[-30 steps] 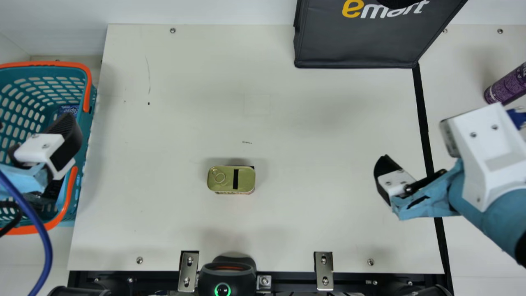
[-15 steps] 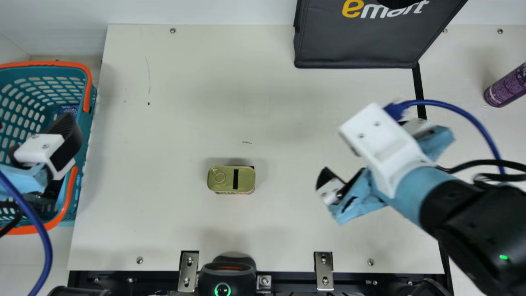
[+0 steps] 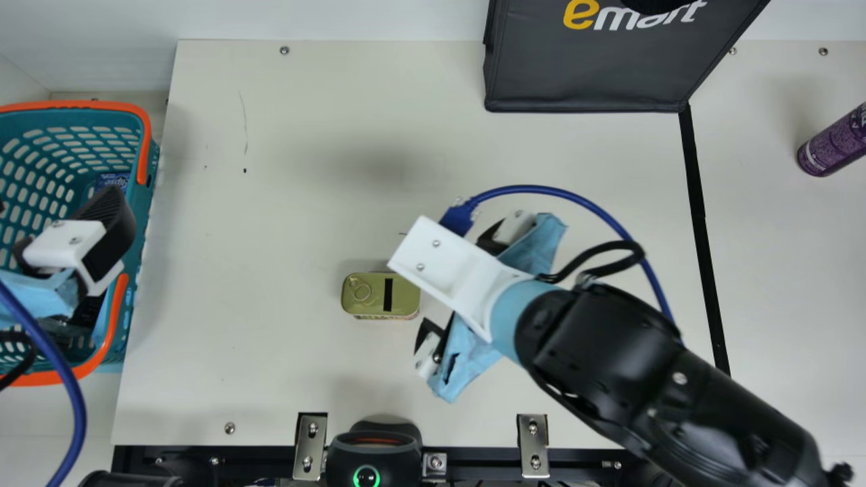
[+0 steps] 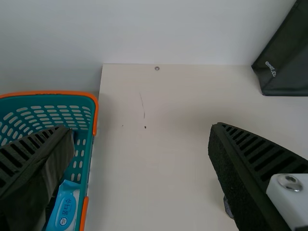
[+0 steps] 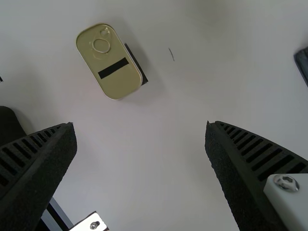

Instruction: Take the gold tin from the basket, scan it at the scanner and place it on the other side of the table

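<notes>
The gold tin [image 3: 369, 295] lies flat on the table in the main view, ring-pull lid up, a black strip across it. Just to its right is my right gripper [image 3: 454, 292], its fingers spread wide around bare table. In the right wrist view the tin [image 5: 109, 60] lies beyond the fingers of my right gripper [image 5: 140, 139], untouched. My left gripper [image 3: 101, 233] is over the basket [image 3: 147, 223] at the left; in the left wrist view, my left gripper [image 4: 137, 137] stands open and holds nothing.
The scanner [image 3: 374, 453] with a green ring sits at the table's front edge. A black bag [image 3: 595, 74] stands at the back, and a purple can [image 3: 833, 141] at the far right. A blue-and-white pack [image 4: 65, 207] is in the basket.
My right arm has swung left across the table from the right side, bringing its open gripper beside the tin. The left arm and the tin have stayed where they were.
</notes>
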`<state>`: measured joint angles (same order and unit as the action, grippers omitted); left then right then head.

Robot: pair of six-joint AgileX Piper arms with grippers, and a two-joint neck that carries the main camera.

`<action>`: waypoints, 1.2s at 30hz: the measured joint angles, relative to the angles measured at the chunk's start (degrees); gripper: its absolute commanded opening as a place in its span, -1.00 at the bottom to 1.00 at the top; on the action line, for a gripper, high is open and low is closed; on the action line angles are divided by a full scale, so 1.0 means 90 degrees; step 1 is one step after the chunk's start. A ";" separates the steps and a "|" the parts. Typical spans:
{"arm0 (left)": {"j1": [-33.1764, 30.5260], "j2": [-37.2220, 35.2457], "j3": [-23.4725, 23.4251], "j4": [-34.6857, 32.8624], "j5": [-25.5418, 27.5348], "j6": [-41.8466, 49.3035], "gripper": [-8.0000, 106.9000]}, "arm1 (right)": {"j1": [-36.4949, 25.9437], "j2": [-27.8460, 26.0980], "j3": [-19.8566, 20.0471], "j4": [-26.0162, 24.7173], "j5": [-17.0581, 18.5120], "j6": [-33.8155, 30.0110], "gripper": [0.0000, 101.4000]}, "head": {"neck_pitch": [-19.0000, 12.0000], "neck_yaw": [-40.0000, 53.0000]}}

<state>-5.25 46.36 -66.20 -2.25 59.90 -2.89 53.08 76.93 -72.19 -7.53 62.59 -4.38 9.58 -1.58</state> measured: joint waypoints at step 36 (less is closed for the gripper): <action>0.0000 0.0000 0.0000 0.0000 0.0000 0.0000 0.71 | -0.0322 0.2616 -0.0787 0.1620 -0.0585 -0.3701 0.87 | 0.0000 0.0000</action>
<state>-5.25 46.36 -66.20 -2.25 59.90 -2.89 50.19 100.48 -79.27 7.05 57.33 -37.69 9.58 -1.58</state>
